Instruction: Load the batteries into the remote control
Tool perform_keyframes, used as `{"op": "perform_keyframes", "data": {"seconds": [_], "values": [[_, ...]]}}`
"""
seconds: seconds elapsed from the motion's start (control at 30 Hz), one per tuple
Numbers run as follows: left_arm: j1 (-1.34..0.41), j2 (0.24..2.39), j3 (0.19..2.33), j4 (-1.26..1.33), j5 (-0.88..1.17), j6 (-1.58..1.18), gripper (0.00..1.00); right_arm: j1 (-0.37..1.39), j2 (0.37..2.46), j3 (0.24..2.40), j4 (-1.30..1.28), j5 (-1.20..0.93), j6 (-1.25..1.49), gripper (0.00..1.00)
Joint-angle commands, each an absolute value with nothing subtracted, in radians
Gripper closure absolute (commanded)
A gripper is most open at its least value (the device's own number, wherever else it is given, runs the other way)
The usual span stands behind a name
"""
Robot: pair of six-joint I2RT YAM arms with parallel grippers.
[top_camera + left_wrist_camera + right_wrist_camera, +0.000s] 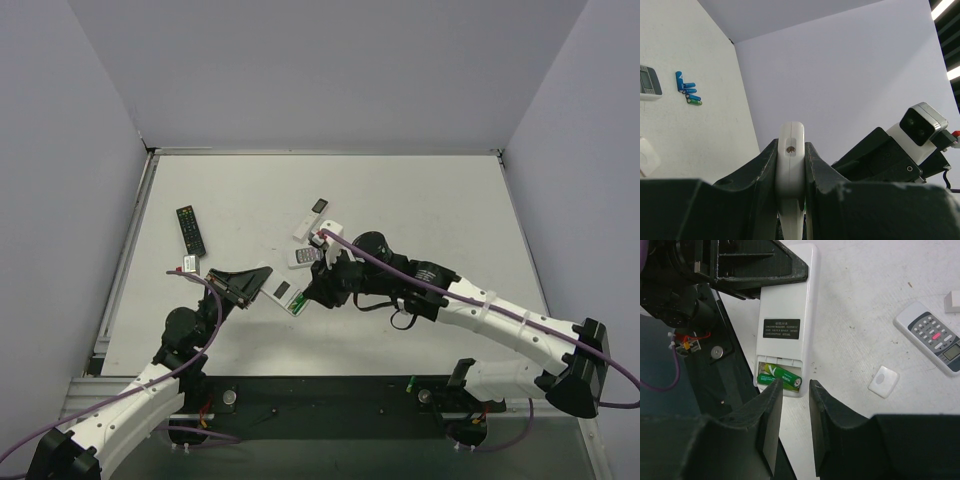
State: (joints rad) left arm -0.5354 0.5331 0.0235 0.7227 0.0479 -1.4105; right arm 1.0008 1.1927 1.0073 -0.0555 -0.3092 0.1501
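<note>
Two grippers meet near the middle of the table [420,190] in my top view. The left gripper [250,283] is clamped on the remote [283,292], which sits between the two arms. The right gripper [316,288] is at the remote's other end, where I see a spot of green. A black remote [191,230] lies well off to the left. A screen remote [303,257] lies just behind the right gripper.

On my left wrist view, both fingers [760,170] press the sides of the remote [791,132], which I see edge-on, white and upright between them. Far left on the table, spare batteries [688,92] lie in a small cluster, mostly blue with one green. They are near the screen remote [647,82].

On my right wrist view, the remote [785,300] shows its plain white back with a black label. Its bay is open at the near end, and two green batteries lie inside. The right gripper [795,390] stands narrowly open with nothing between its fingers, the tips just at the bay end. The left fingers [760,265] cover the remote's far end. The remote is held above the table. To the right lie the screen remote [932,337] and a small white tile [884,381].
</note>
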Motion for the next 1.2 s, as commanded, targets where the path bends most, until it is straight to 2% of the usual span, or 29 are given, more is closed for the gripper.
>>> {"op": "perform_keyframes", "data": {"seconds": [0.0,0.67,0.8,1.17], "values": [[-0.54,0.525,-0.094,0.808,0.037,-1.42,1.0,0.994,1.21,1.019,-0.015,-0.342,0.163,0.76],[-0.54,0.534,-0.086,0.808,0.041,-1.417,1.0,0.996,1.238,1.034,-0.028,-0.36,0.143,0.93],[-0.54,0.54,-0.083,0.813,0.043,-1.416,1.0,0.996,1.247,1.043,-0.04,-0.373,0.137,0.98],[-0.54,0.555,-0.08,0.877,0.038,-1.417,1.0,0.999,1.304,1.071,-0.092,-0.399,0.115,1.0]]}}
